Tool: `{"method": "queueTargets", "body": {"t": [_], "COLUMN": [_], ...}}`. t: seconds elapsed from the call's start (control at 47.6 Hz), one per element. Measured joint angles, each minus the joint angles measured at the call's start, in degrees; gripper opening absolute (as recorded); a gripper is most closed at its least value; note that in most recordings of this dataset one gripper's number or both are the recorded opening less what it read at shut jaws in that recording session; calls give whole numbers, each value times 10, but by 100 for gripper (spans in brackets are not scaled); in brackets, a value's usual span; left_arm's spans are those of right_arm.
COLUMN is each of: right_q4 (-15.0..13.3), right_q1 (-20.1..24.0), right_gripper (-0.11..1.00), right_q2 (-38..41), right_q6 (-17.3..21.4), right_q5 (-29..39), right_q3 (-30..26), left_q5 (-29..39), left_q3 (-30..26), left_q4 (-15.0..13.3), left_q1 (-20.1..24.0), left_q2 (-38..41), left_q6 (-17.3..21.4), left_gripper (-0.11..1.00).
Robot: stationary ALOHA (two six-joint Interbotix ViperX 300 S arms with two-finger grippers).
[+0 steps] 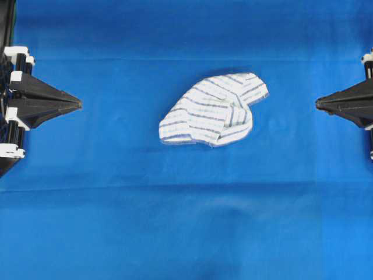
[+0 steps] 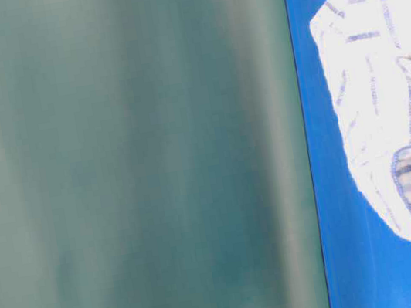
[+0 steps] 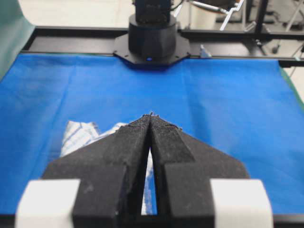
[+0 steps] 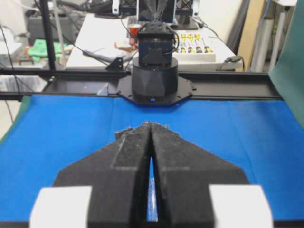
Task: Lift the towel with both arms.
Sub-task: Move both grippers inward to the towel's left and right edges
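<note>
A crumpled white towel with blue stripes lies on the blue cloth near the middle of the table. It also shows in the table-level view and partly behind the fingers in the left wrist view. My left gripper is shut and empty at the left edge, well clear of the towel. My right gripper is shut and empty at the right edge, also apart from it. In the wrist views the left gripper and right gripper have their tips touching, holding nothing.
A blue cloth covers the whole table. The opposite arm's black base stands at the far edge in the left wrist view, and likewise in the right wrist view. A blurred green surface fills most of the table-level view.
</note>
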Motion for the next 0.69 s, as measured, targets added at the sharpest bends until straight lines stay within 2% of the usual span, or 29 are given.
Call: {"method": "queueTargets", "body": {"t": [0.105, 0.336, 0.609, 0.693], "right_q4": [0, 1, 4, 4], "right_q1": [0, 0, -2, -6], "right_gripper": [0, 0, 0, 1], "right_q2": [3, 40, 135, 175], "right_q6": [4, 12, 29, 33], "right_q5": [5, 59, 72, 74], "right_q3": [-4, -33, -46, -52], "left_q5": [10, 8, -47, -52], "left_q3": [-1, -1, -10, -21], "left_q4": [-12, -15, -14, -15], "left_q1": [-1, -2, -11, -11], "left_q2": [4, 30, 156, 203], "left_q6": [-4, -5, -9, -9], "left_gripper": [0, 0, 1, 9]}}
